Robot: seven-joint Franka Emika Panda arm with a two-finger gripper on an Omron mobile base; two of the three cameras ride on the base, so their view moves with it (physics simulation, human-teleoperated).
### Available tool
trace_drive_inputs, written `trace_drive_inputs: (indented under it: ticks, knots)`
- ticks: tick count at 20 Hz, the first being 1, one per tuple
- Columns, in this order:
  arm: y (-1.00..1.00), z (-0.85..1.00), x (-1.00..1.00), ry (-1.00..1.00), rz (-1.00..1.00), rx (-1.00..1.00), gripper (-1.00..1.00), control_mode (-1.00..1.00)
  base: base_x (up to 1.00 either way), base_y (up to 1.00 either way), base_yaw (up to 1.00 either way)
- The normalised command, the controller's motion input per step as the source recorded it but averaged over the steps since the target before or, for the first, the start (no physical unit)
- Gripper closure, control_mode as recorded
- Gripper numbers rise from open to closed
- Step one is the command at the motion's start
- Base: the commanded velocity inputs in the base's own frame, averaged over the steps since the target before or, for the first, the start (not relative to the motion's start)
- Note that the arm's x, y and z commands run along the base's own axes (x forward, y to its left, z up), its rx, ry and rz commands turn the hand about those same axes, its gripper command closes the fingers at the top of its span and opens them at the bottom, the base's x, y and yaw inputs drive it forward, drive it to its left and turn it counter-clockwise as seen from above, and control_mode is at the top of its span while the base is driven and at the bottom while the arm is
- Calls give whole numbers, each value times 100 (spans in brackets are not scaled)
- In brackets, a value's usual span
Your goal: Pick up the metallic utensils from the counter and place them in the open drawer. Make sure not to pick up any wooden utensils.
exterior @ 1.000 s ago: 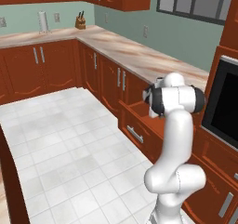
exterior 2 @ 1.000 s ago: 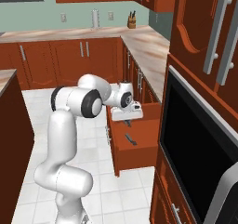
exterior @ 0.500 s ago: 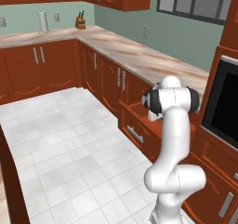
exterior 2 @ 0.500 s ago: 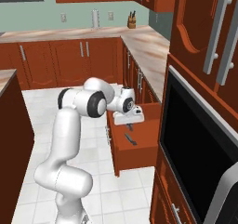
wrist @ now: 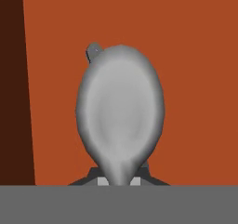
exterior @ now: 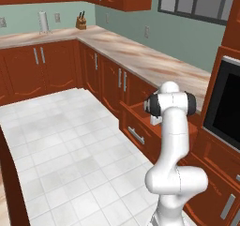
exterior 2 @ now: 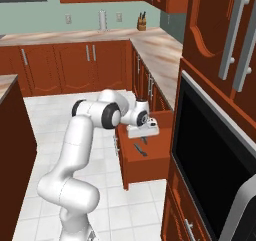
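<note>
A small grey metal spoon (wrist: 121, 116) is pinched by its neck in my gripper (wrist: 118, 181), which is shut on it, bowl pointing away over the red-brown floor of the open drawer (wrist: 195, 79). From the right base view, the gripper (exterior 2: 144, 134) hangs just above the open drawer (exterior 2: 150, 167). On the drawer floor lies a slim dark knife (exterior 2: 140, 149). In the left base view my arm covers most of the hand, and the drawer's (exterior: 137, 111) rim juts out beside it. A small grey tip (wrist: 94, 51) peeks past the spoon's bowl; I cannot tell what it is.
The dark inner wall of the drawer (wrist: 11, 79) runs down the left of the hand view. A black oven front (exterior 2: 210, 150) stands close to the right of the drawer. The island counter's corner (exterior 2: 6, 84) shows at far left. White tiled floor (exterior: 61, 140) lies open behind.
The hand has come down toward the drawer with the spoon still in it, and the elbow has swung a little to the right. The knife in the drawer has not moved.
</note>
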Motion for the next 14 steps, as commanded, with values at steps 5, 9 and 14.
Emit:
trace_drive_inputs:
  ticks: [5, 9, 14]
  knots:
    - [-9, -42, 47, 0, 0, -1, 100, -100, 0, 0, 0]
    - [-16, -40, 37, 0, 0, 0, 100, -100, 0, 0, 0]
    - [-17, -33, 28, 0, 0, 0, -100, -100, 0, 0, 0]
